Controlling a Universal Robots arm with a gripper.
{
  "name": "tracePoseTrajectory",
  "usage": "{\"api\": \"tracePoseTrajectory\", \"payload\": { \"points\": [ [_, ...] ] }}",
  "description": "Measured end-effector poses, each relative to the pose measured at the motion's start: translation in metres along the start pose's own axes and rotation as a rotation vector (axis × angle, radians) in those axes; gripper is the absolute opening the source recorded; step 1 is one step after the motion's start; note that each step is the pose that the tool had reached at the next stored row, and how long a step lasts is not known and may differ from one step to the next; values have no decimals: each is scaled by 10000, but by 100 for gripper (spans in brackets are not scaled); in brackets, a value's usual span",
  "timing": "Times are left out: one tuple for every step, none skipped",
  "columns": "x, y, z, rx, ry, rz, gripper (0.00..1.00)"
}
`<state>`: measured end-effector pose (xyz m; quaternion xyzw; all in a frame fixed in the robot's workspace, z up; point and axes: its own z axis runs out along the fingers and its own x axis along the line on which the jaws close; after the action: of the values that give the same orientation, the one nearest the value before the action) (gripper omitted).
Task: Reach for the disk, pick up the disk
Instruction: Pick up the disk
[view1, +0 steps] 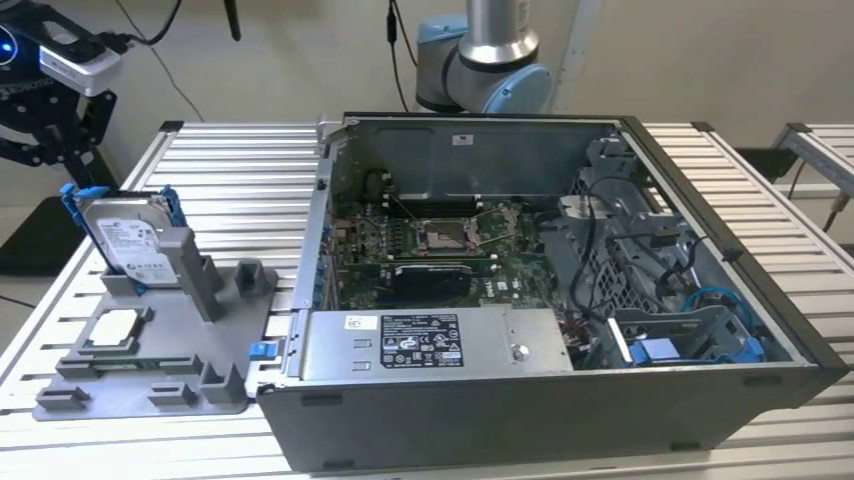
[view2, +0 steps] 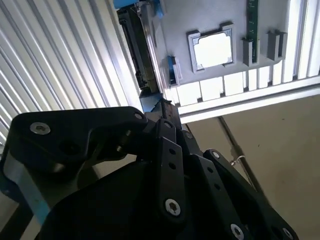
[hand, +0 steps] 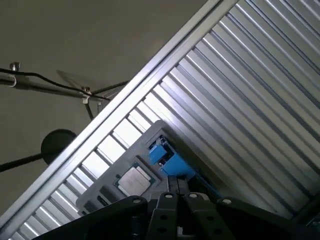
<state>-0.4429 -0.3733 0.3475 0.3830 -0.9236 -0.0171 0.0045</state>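
Observation:
The disk (view1: 131, 238) stands on edge in a slot of the grey holder plate (view1: 140, 395) on the exterior view's left, its white label facing out and its blue frame showing along the top and side. My black gripper (view1: 54, 140) hangs above and behind it, a short way off, touching nothing. In the second wrist view the gripper (view2: 160, 107) points at the disk's dark edge (view2: 145, 55). In the first wrist view the gripper (hand: 177, 192) lines up with the disk's blue frame (hand: 167, 160).
A small square silver chip (view1: 114, 328) lies on the holder plate in front of the disk. An open computer case (view1: 721, 400) takes up the middle and right of the slatted metal table (view1: 240, 160). A long grey labelled box (view1: 427, 345) sits at the case's front.

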Motion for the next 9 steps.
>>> {"api": "tracePoseTrajectory", "payload": {
  "points": [
    [0, 0, 0, 4, 2, -168, 0],
    [0, 0, 0, 11, 0, -340, 0],
    [-1, 0, 1, 17, -5, -515, 0],
    [-1, 0, 1, 24, -10, -680, 0],
    [-1, 0, 1, 30, -12, -840, 0],
    [-1, 0, 1, 36, -13, -1009, 0],
    [-1, 0, 1, 39, -10, -1188, 0],
    [0, 0, 2, 41, -9, -1361, 0],
    [0, 1, 1, 41, -3, -1558, 0]
  ]
}}
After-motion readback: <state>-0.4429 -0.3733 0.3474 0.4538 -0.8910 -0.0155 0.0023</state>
